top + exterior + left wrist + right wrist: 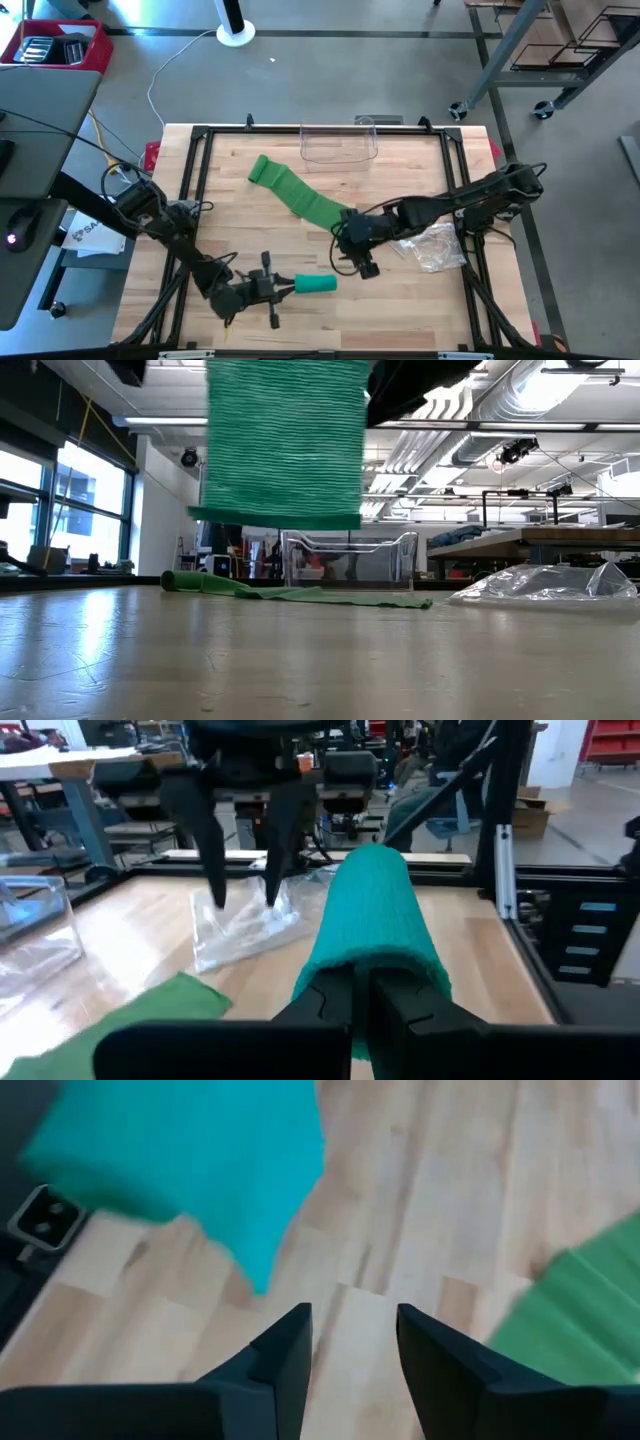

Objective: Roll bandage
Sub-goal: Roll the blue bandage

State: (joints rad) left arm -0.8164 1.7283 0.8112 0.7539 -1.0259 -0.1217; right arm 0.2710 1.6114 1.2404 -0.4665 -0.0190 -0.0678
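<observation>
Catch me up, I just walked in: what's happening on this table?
The left tool is shut on a rolled teal bandage near the table's front edge. The right tool, open and holding nothing, hovers just beyond the roll. A green bandage strip lies unrolled across the wooden table, with a crumpled clear bag at the right and a clear container at the back.

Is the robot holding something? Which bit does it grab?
The left gripper pinches one end of the rolled green bandage. The right gripper is open, holding nothing.
</observation>
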